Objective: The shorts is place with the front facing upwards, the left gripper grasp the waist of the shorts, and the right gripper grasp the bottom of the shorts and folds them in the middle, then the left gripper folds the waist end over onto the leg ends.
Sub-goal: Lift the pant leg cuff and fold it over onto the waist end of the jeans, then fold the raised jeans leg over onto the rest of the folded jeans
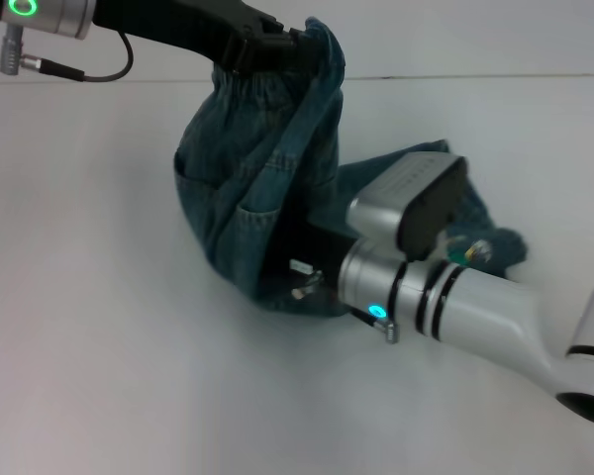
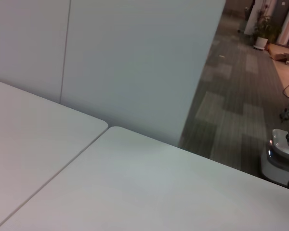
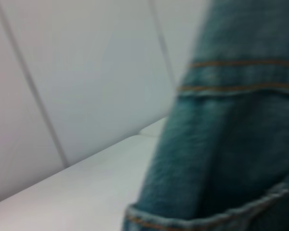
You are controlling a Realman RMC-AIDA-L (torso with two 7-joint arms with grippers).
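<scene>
The blue-green denim shorts [image 1: 240, 193] hang in a bunch above the white table [image 1: 89, 317], and their lower part rests on it. My left gripper [image 1: 275, 42], at the top of the head view, is shut on the waist of the shorts [image 1: 312, 54] and holds the gathered band raised. My right gripper [image 1: 302, 277] reaches in from the lower right and is buried in the lower folds of the denim, where the bottom of the shorts is hidden. The right wrist view shows the shorts [image 3: 231, 144] very close, with orange stitching and a pocket edge. No shorts appear in the left wrist view.
More denim [image 1: 495, 242] lies on the table behind my right wrist [image 1: 416, 292]. The table's far edge [image 1: 495, 76] meets a pale wall. A table seam [image 2: 53, 178] shows in the left wrist view, with open floor and a white machine base [image 2: 282, 154] beyond the table.
</scene>
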